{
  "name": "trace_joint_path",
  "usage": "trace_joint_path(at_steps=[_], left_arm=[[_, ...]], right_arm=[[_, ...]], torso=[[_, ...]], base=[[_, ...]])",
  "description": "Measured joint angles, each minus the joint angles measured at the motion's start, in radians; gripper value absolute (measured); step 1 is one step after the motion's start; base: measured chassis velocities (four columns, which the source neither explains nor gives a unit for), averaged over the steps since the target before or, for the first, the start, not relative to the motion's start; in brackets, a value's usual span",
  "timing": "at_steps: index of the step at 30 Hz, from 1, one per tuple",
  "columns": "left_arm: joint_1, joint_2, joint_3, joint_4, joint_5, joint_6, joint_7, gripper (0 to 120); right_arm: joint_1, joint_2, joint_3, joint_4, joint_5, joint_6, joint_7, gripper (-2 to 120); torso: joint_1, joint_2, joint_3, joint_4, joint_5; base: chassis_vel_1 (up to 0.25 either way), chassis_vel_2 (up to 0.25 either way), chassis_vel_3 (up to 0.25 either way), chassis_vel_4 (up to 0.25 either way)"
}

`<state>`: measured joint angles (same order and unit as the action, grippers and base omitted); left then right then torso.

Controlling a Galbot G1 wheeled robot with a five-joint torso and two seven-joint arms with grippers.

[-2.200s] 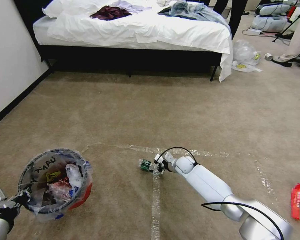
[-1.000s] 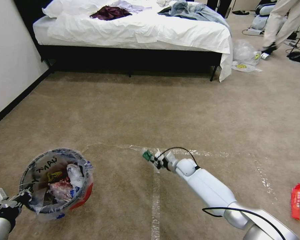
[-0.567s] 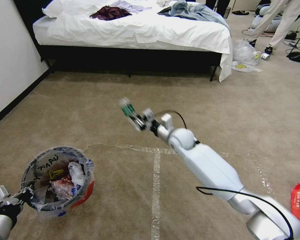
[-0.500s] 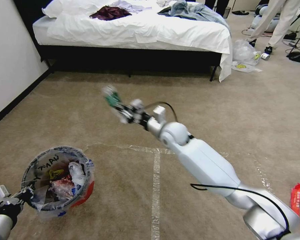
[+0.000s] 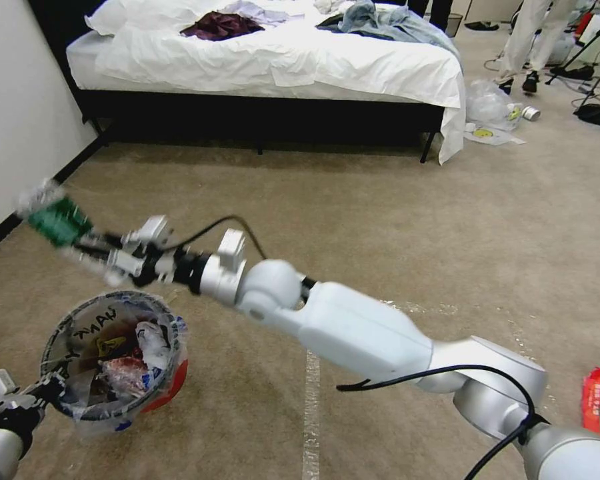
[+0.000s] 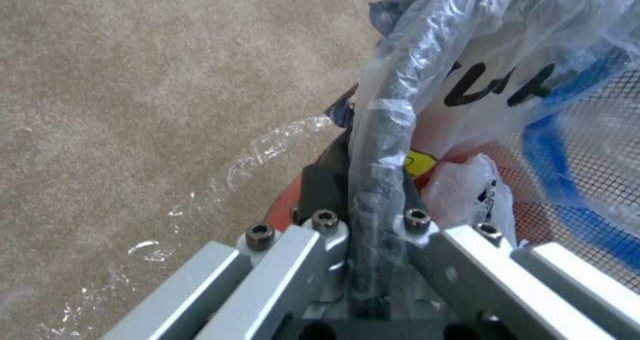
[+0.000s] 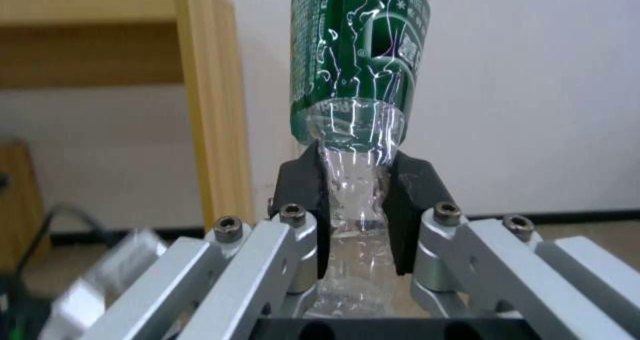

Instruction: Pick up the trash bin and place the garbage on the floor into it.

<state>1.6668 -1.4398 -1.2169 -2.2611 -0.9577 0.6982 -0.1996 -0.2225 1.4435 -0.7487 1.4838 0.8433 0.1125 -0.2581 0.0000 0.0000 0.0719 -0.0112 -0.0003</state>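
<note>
Above the far-left rim of the trash bin (image 5: 113, 360), the green-labelled bottle (image 5: 55, 219) hangs in the air, pinched at its clear crumpled neck by the right gripper (image 5: 90, 252), whose dark pads (image 7: 303, 190) press in on both sides of the plastic. That arm reaches across from the right, high over the floor (image 5: 353, 220). The bin itself sits at the lower left, its clear liner bag (image 6: 467, 70) with black writing spilling over the rim, white and red litter lying inside. The left gripper (image 5: 37, 400) is clamped on the bin's near rim, liner and all, its fingers (image 6: 320, 190) closed tight against the edge. Off to the right, a red wrapper (image 5: 595, 399) lies on the carpet, well apart from the bin. Clear tape lines (image 5: 311, 413) cross the carpet between them.
</note>
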Motion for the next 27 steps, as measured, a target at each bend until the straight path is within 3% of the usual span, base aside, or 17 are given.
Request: trace_joint_path(at_steps=[17,27], left_arm=[[-0.001,-0.001,0.000,0.002,-0.002,0.001,-0.001,0],[0.000,-0.003,0.000,0.000,-0.003,0.001,-0.001,0]], right_arm=[[-0.056,0.094,-0.077,-0.159,-0.124,0.094,0.010,16],[-0.073,0.101,-0.097,-0.196,-0.176,0.117,0.009,16]], torso=[[0.000,0.000,0.000,0.0001,0.0002],[0.000,0.000,0.000,0.0001,0.0003]], base=[[0.000,0.000,0.000,0.000],[0.000,0.000,0.000,0.000]])
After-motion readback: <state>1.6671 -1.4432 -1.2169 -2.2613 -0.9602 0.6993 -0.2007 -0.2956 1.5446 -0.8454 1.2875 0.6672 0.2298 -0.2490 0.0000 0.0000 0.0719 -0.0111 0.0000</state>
